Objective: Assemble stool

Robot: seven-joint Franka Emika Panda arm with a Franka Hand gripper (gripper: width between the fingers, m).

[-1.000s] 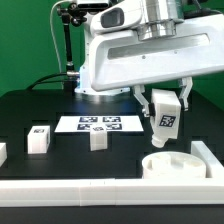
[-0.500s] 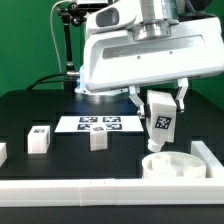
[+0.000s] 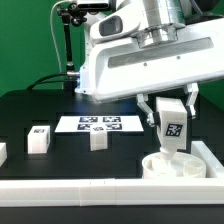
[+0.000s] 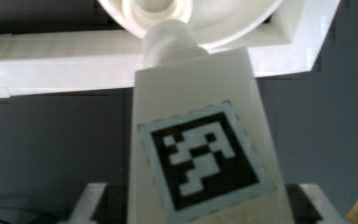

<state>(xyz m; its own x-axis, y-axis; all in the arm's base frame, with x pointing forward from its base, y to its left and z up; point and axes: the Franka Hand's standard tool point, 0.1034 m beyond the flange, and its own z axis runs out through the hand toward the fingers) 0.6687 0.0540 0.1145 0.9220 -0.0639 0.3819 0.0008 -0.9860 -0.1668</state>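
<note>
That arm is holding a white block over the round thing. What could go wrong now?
1. The gripper is shut on the stool leg, which looks slightly tilted. Its lower end could come down off target and jam on the round seat.
2. The seat seems to lie loose on the black table, so an off-centre push might slide it.

the pincer (image 3: 172, 118) and its held leg (image 3: 173, 132) fill the space directly over the seat (image 3: 172, 167) at the exterior view's right. a low white wall (image 3: 100, 190) bars the near edge and the right end. the left leg block (image 3: 38, 140) and middle leg block (image 3: 98, 140) stand well apart; bare table (image 3: 68, 146) lies open between them.
</note>
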